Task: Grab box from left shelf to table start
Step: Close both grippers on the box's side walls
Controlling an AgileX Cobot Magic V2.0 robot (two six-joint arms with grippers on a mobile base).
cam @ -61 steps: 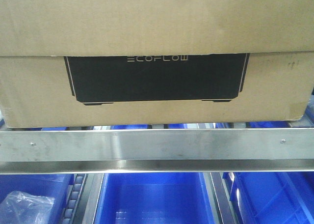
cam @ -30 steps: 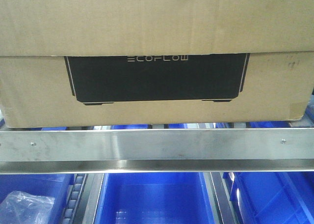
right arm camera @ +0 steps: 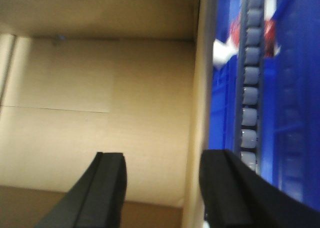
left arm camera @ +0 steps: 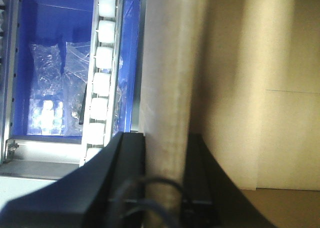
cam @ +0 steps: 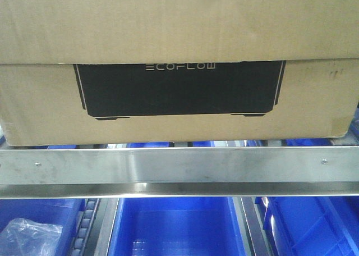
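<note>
The brown cardboard box (cam: 39, 107) with its black "ECOFLOW" panel fills the front view and rests on the shelf behind the steel front rail (cam: 179, 166). In the left wrist view my left gripper (left arm camera: 166, 140) is shut on a vertical cardboard edge of the box (left arm camera: 165, 73), with a black finger pressed against each side. In the right wrist view my right gripper (right arm camera: 162, 160) is open and straddles another edge of the box (right arm camera: 197, 113), which stands just inside the right finger. Neither gripper shows in the front view. The table is out of view.
Blue plastic bins (cam: 174, 228) sit below the rail, one holding a clear plastic bag (cam: 31, 236). Grey roller tracks run beside the box in the left wrist view (left arm camera: 102, 78) and the right wrist view (right arm camera: 250, 88), with blue bin walls behind them.
</note>
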